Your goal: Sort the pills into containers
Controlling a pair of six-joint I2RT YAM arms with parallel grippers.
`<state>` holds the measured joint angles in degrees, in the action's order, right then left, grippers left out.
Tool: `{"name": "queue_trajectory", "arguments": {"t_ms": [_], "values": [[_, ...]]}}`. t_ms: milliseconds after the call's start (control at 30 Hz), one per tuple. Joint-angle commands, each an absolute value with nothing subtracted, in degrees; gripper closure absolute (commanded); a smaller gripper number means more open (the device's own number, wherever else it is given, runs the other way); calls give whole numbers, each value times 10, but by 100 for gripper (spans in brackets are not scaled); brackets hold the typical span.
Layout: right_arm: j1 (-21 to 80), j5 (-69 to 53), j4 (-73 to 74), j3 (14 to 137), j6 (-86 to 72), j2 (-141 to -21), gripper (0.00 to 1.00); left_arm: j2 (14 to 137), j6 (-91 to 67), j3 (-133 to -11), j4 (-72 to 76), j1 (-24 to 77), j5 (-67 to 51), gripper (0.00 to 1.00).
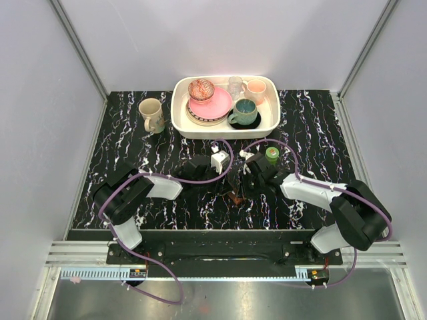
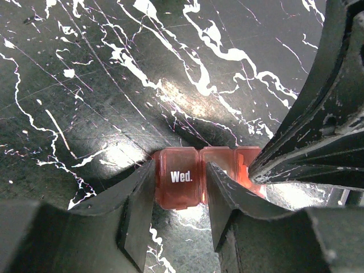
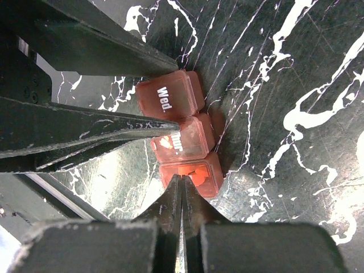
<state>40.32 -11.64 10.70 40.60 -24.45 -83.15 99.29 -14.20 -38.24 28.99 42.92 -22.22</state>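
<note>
Pill case [image 3: 182,133], translucent red-brown, lies flat on the black marbled table [image 1: 313,127], at 6 o'clock from the white tray [image 1: 179,117]. We read "Wed." and "Thur." on two lids; the next compartment shows orange pieces [image 3: 192,170]. Left gripper [image 2: 180,170] clasps the "Wed." compartment, one finger on each side. Right gripper [image 3: 181,182] has its fingers pressed together, tips at the third compartment's edge; we cannot tell whether they pinch anything. A green-capped bottle [image 1: 272,155] stands at 1 o'clock from the case.
</note>
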Motion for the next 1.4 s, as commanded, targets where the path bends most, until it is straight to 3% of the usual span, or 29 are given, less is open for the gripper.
{"name": "queue_trajectory", "arguments": {"t_ms": [0, 1000, 1067, 1233, 1367], "values": [[417, -74, 157, 409, -245, -852, 100, 1007, -127, -374, 231, 439, -212, 57], [443, 19, 243, 432, -294, -847, 100, 1005, -122, -371, 228, 441, -213, 58], [443, 22, 240, 432, -287, -822, 95, 1005, -122, -371, 229, 441, -214, 58], [443, 53, 240, 433, -276, -733, 65, 1005, -123, -374, 229, 440, -214, 58], [442, 62, 233, 430, -265, -679, 54, 1003, -124, -376, 229, 441, -214, 58]]}}
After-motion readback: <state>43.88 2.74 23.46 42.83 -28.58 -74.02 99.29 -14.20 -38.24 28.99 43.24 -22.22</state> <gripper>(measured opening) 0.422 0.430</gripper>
